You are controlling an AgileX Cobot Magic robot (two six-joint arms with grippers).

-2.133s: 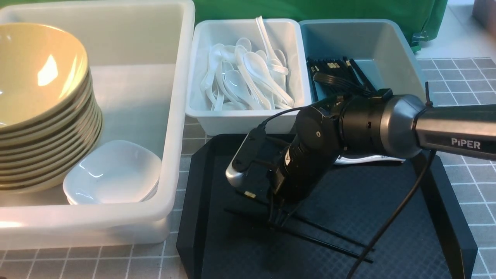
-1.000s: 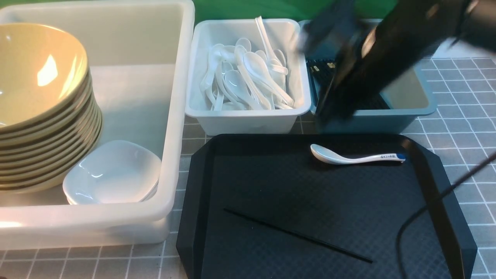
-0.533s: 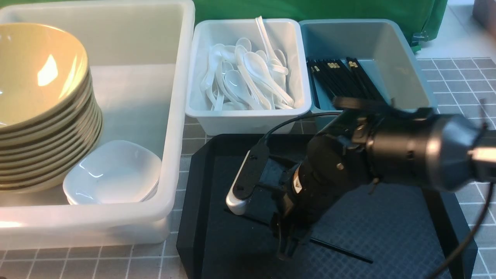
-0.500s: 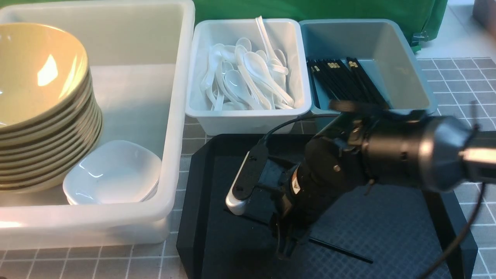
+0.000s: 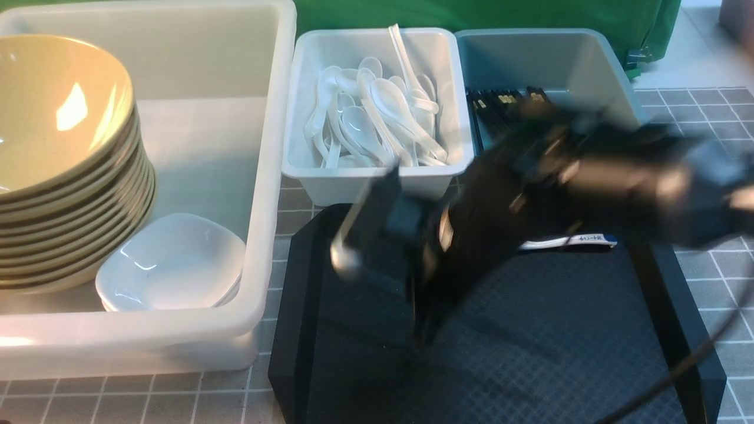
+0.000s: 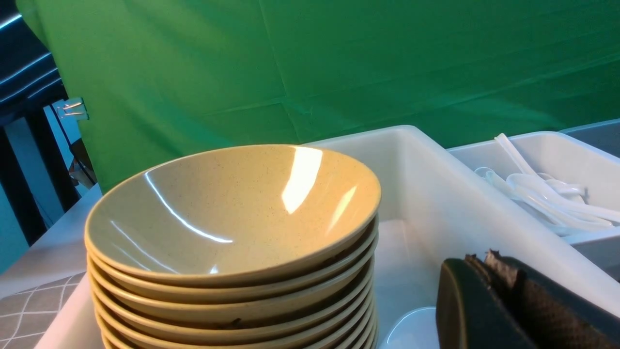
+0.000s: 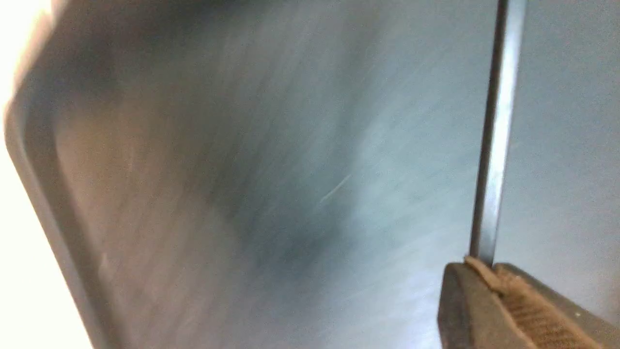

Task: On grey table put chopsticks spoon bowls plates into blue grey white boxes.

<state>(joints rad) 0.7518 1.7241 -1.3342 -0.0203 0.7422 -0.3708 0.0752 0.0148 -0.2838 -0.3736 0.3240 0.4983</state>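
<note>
My right gripper (image 7: 484, 265) is shut on one black chopstick (image 7: 490, 145), which sticks out past its fingertips. In the front view that gripper (image 5: 422, 331) is a motion blur above the black tray (image 5: 589, 341). The spoon (image 5: 580, 239) with blue writing lies at the tray's far right, its bowl end hidden behind the arm. More chopsticks (image 5: 500, 100) lie in the blue-grey box (image 5: 559, 53). Stacked tan bowls (image 5: 59, 147) and white plates (image 5: 171, 265) sit in the big white box (image 5: 274, 118). My left gripper (image 6: 484, 257) hangs shut and empty beside the bowls (image 6: 232, 208).
The pale grey-white box (image 5: 377, 185) between the other two holds several plain white spoons (image 5: 377, 118). A green cloth (image 5: 471, 15) hangs behind the boxes. The grey gridded table (image 5: 701, 118) shows to the right of the boxes and round the tray.
My right gripper has shut on the chopstick that lay on the tray and has lifted it off. The arm is moving fast, up and away from the tray floor. The left gripper has stayed shut.
</note>
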